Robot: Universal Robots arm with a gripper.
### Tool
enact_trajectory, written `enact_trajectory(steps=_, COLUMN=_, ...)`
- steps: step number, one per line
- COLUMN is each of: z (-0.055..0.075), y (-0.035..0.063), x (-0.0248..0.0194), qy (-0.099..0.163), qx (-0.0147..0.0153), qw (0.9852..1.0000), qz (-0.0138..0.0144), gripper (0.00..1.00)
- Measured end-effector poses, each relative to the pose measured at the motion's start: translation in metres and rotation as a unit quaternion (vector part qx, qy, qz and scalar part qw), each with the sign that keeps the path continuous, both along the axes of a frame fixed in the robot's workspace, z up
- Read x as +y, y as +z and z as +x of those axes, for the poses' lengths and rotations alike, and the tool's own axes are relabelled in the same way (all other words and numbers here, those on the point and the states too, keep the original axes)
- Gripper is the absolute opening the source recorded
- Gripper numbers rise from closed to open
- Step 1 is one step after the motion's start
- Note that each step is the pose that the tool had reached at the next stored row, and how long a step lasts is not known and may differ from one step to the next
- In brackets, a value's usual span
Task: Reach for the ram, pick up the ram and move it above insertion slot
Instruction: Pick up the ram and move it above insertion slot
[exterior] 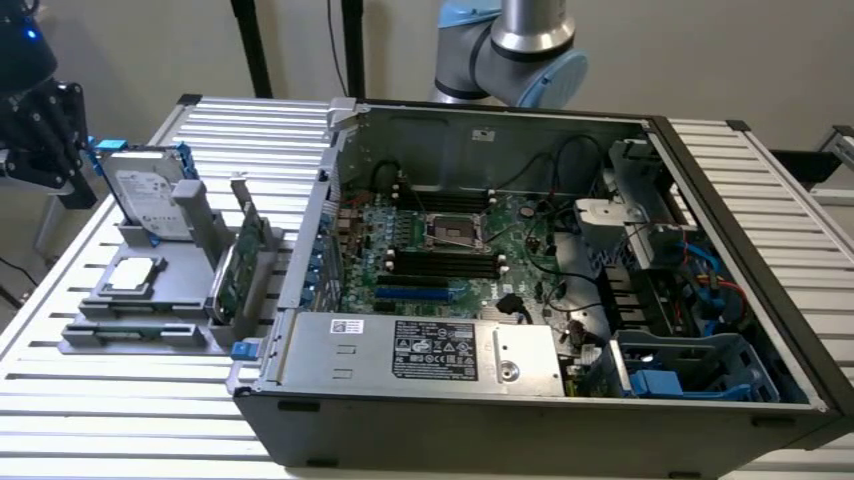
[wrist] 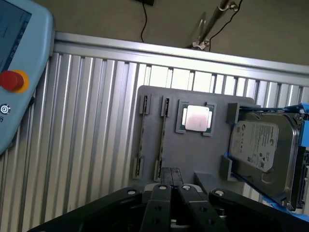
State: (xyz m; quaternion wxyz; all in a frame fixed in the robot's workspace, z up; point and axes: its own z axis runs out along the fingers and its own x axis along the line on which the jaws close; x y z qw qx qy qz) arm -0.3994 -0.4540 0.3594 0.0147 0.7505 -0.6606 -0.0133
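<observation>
Wrist view, closed gripper [wrist: 173, 172] near ram [wrist: 162, 137]

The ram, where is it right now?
The ram sits in the grey holder on the exterior view's left of the computer case, nearer the camera than the square chip.

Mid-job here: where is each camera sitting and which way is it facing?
Exterior view: off the arm, raised, looking down on the open computer case and slatted table; the arm's joint shows beyond the case.
Wrist view: on the wrist, looking down past the gripper at the grey holder.
Shared: the holder, hard drive and processor.
</observation>
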Motion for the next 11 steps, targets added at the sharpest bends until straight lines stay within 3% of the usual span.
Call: enact_trajectory(steps=11, z=0.0, y=0.0, x=-0.0001, qy=0.0, qx=0.0, qw=1.0, qz=0.0001, gripper=0.11)
